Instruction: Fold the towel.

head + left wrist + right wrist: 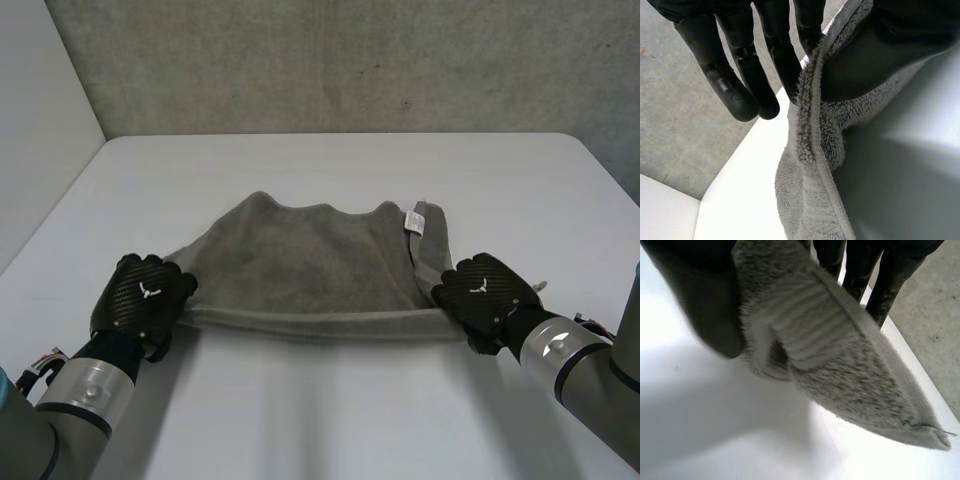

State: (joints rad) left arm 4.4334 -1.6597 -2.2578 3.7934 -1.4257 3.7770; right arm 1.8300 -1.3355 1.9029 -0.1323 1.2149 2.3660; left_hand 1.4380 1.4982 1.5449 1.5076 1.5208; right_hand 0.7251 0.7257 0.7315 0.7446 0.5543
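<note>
Plain grey terry-cloth towel [310, 265] with small white label [411, 221]; black, faintly weave-patterned left hand [140, 295] and right hand [485, 290]; plain white desk [330, 400].

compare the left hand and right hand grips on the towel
The left hand holds the towel's near edge at its left end; the right hand holds the right end, near the white label. The left hand's fingers show bare beside the hem; the right hand's fingers are mostly behind cloth. Both pinch the towel against the thumb.
</note>
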